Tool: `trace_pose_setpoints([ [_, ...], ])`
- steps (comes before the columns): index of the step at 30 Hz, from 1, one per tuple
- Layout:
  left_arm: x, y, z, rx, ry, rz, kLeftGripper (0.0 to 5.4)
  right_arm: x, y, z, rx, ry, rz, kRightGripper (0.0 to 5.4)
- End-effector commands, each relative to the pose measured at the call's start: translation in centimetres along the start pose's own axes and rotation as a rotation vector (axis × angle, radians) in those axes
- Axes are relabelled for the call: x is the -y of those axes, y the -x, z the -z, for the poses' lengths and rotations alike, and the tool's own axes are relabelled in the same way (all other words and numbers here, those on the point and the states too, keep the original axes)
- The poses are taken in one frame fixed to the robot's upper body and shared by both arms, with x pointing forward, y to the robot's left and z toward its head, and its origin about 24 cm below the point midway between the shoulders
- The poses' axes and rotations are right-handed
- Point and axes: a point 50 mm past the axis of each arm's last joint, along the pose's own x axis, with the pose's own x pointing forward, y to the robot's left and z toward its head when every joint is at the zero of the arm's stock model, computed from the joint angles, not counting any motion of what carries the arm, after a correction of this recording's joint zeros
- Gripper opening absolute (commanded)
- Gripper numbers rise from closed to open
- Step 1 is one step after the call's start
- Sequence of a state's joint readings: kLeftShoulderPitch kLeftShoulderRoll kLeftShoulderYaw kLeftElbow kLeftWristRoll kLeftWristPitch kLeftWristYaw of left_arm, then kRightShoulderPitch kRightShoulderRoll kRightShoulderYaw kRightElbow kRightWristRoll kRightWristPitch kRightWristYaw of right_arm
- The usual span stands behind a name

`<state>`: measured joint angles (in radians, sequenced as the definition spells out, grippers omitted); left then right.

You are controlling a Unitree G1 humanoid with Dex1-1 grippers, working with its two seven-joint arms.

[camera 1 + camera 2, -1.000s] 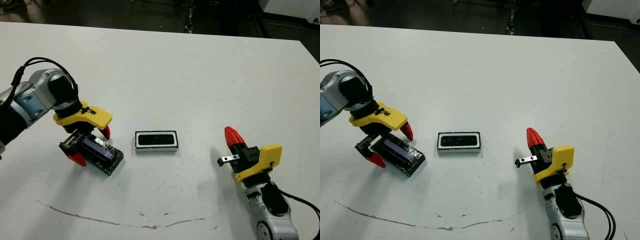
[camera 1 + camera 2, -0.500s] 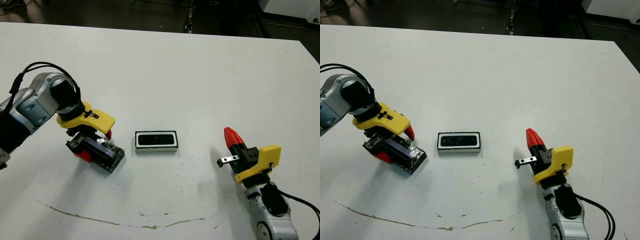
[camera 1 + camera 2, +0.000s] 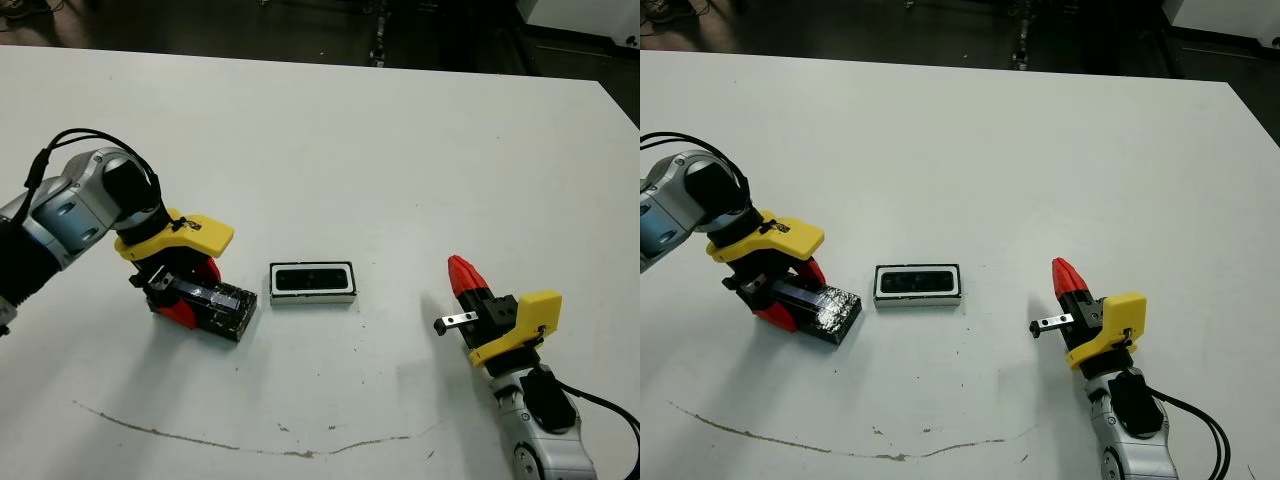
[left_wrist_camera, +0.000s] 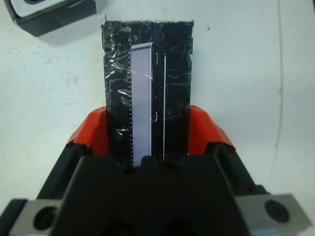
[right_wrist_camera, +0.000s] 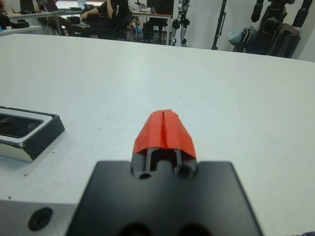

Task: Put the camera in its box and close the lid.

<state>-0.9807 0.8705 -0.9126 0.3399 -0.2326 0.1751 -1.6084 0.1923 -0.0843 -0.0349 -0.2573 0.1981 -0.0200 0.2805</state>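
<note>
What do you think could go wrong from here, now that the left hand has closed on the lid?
1. The left hand grips only one end of the lid, so it may tilt or slip when lifted.
2. The box, with the camera inside, sits loose close by; a misaligned lid could push it.

Counter: white top (image 3: 330, 130), with a thin brownish curved mark (image 3: 240, 445) near its front edge
Floor: dark beyond the far edge (image 3: 300, 25)
Far room: seated people at desks (image 5: 106, 14); black stands (image 5: 275, 24)
</note>
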Motion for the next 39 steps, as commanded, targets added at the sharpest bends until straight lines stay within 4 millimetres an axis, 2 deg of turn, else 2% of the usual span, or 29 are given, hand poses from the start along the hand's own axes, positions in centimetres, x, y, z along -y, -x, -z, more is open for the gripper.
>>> trace_pose_setpoints([
  [1,-0.2,0.2,0.8,0.109,0.086,-0.012,3.16,0.3,0.2,0.3,-0.014,0.01,-0.001,0.0],
  [6,-1.0,2.7,1.2,0.313,0.197,-0.144,3.16,0.3,0.2,0.4,-0.02,0.01,0.002,0.0],
  [10,-1.0,3.7,1.4,0.433,0.233,-0.269,3.16,0.2,0.2,0.4,-0.02,0.005,-0.002,0.0],
  [14,-0.6,4.2,1.2,0.451,0.218,-0.38,3.16,0.1,0.2,0.5,-0.022,0.001,-0.004,0.0],
  [18,-0.1,4.5,0.9,0.405,0.301,-0.466,3.16,0.1,0.2,0.6,-0.028,-0.006,-0.004,0.0],
  [23,0.4,4.1,0.3,0.352,0.349,-0.554,3.16,0.0,0.2,0.6,-0.025,-0.002,-0.002,0.0],
  [28,0.6,3.1,0.0,0.337,0.473,-0.611,3.16,-0.1,0.2,0.7,-0.031,-0.011,0.0,0.0],
  [33,0.8,1.9,-0.1,0.34,0.546,-0.604,3.16,-0.1,0.2,0.7,-0.031,-0.005,0.005,0.0],
  [39,0.8,0.9,-0.3,0.343,0.531,-0.558,3.16,-0.1,0.2,0.8,-0.032,-0.003,0.008,0.0],
])
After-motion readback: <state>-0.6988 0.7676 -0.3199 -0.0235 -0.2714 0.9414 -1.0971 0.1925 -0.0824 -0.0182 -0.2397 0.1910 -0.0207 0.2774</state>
